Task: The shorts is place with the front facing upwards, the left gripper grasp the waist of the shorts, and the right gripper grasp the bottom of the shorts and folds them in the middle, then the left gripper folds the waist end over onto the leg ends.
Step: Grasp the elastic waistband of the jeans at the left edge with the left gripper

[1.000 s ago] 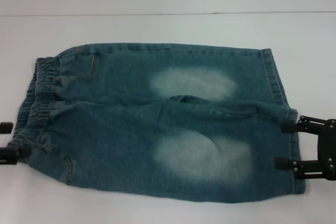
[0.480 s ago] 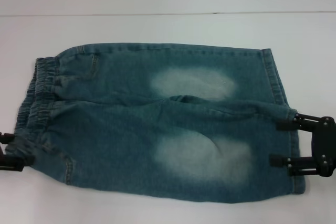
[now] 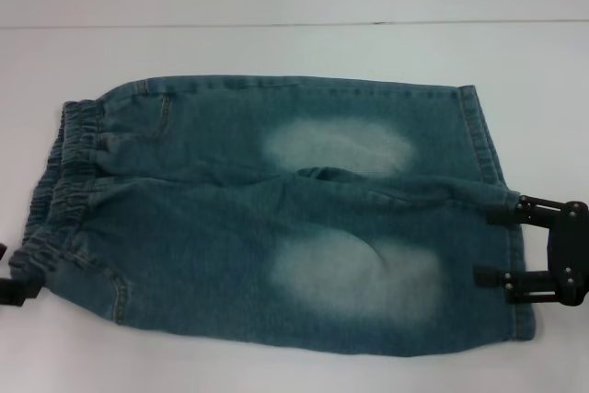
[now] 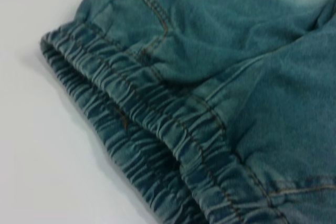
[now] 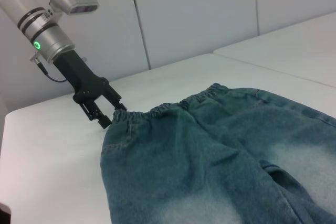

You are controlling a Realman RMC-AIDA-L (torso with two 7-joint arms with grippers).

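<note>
Head view: I see the blue-green denim shorts point(image 3: 276, 213) with pale faded patches lying flat on the white table point(image 3: 276, 43), gathered elastic waist point(image 3: 57, 186) toward my left, stitched leg hems point(image 3: 488, 190) toward my right. The black two-fingered right gripper point(image 3: 490, 247) stands with its jaws spread at the near leg hem, fingertips over the denim. The black left gripper point(image 3: 18, 273) sits at the waist's near corner.

Left wrist view: puckered waistband point(image 4: 157, 129) runs diagonally across the frame.

Right wrist view: the left gripper point(image 5: 107, 113) meets the waist corner; I cannot tell its jaw state.
</note>
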